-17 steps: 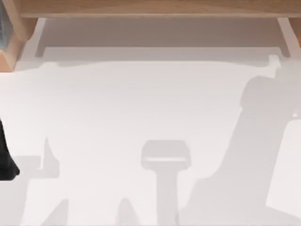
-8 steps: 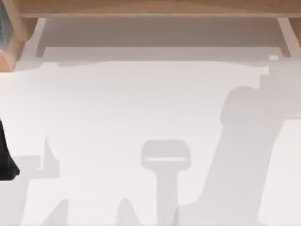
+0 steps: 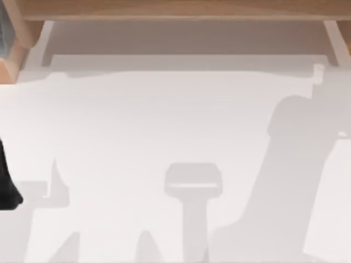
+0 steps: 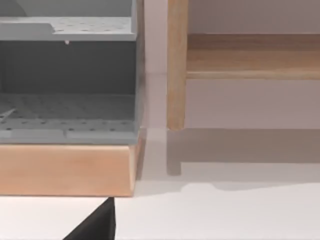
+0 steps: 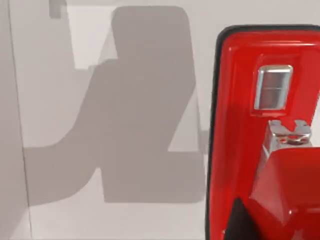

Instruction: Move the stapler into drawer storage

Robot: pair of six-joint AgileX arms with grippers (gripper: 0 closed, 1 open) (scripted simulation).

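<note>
I am judging this to be the carry step: in my right wrist view the stapler (image 5: 265, 135) is sitting close under the camera, above the white table (image 3: 164, 126). Whether my right gripper is clamping it, I cannot tell. Next I am needing to bring it over the wooden drawer unit (image 3: 181, 11) beyond the table's far edge. My left arm (image 3: 6, 181) is parked by the table's left edge, facing the grey tray (image 4: 67, 95).
</note>
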